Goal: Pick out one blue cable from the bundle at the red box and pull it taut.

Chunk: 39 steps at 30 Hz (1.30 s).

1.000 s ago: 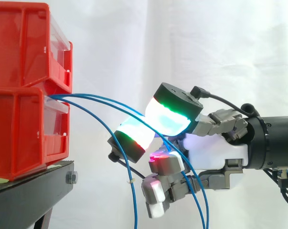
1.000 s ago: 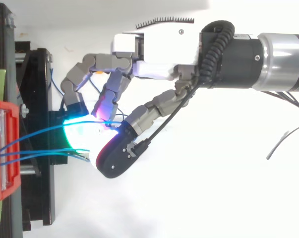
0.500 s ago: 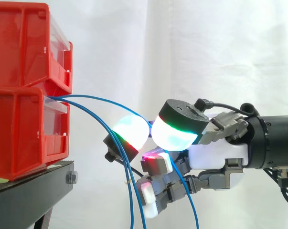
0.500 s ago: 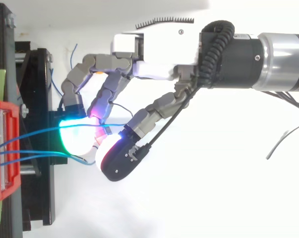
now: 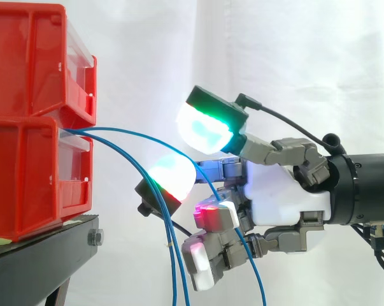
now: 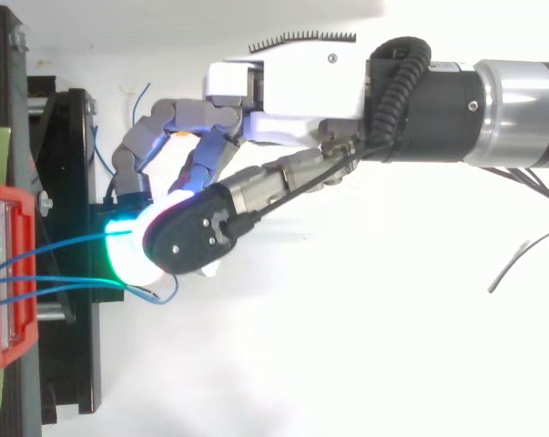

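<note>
Beside red box (image 5: 32, 172), hand (image 5: 281, 197) among blue cables (image 5: 115, 129) — grasp impossible to tell, side view shows them drooping

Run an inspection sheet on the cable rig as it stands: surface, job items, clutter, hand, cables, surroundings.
surface: black stand carries the lower bin with the upper bin stacked on it, both red.
job's things: blue cables leave the lower bin's front. One arcs into the hand and hangs down beyond it, curved, not taut. The others droop below.
clutter: nothing seen.
hand: hand sits level, just off the bins, among the cables; cannot tell whether it grips one.
cables: black ones on the hand and arm beyond the blue ones.
surroundings: white curtain behind.
</note>
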Each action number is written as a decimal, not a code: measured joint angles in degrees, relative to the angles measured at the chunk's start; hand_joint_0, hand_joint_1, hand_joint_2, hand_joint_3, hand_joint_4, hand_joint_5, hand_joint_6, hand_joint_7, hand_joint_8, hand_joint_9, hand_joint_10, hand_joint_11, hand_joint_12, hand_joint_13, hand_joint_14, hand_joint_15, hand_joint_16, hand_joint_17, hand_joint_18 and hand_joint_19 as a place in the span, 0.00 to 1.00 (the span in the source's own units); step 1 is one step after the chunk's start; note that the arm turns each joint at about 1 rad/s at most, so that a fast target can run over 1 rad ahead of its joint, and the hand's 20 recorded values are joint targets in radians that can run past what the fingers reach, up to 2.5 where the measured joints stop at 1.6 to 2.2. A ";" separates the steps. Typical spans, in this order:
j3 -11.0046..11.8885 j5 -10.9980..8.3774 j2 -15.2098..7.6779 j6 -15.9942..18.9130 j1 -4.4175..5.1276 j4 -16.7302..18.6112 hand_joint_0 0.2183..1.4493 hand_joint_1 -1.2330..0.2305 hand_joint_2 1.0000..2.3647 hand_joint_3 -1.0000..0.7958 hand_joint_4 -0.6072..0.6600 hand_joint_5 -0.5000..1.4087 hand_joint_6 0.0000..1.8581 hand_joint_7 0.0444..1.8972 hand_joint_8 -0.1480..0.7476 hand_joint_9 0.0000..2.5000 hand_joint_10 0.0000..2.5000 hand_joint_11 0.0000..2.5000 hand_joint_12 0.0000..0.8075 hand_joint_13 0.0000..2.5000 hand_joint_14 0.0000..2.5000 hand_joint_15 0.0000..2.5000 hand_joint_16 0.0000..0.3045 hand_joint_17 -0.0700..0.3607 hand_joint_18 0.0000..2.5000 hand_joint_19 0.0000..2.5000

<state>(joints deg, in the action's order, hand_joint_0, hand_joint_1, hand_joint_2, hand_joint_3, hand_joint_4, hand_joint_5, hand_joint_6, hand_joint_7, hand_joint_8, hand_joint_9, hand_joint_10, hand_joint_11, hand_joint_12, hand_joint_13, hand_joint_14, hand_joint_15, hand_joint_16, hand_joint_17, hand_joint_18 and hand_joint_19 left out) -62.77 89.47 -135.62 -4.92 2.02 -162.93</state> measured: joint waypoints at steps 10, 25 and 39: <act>0.16 0.00 0.00 0.00 0.00 -0.10 0.29 0.48 0.01 0.39 0.45 0.18 0.49 0.47 0.39 0.49 0.01 0.38 0.39 0.37 0.01 0.29 0.14 0.38 0.26 0.28; 0.43 0.00 0.00 0.00 0.00 -0.29 0.29 0.40 0.01 0.42 0.46 0.18 0.50 0.47 0.40 0.47 0.01 0.38 0.39 0.37 0.01 0.29 0.15 0.40 0.26 0.28; 0.45 0.00 0.00 0.04 0.00 -0.69 0.32 0.36 0.01 0.38 0.45 0.17 0.51 0.46 0.39 0.46 0.01 0.39 0.37 0.36 0.01 0.29 0.15 0.40 0.26 0.28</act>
<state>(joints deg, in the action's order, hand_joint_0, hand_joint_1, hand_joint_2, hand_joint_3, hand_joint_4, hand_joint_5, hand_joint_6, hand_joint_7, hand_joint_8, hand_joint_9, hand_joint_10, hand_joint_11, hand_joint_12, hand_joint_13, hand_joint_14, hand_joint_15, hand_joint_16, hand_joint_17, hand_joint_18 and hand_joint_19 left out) -62.32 89.47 -135.62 -4.88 2.02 -163.62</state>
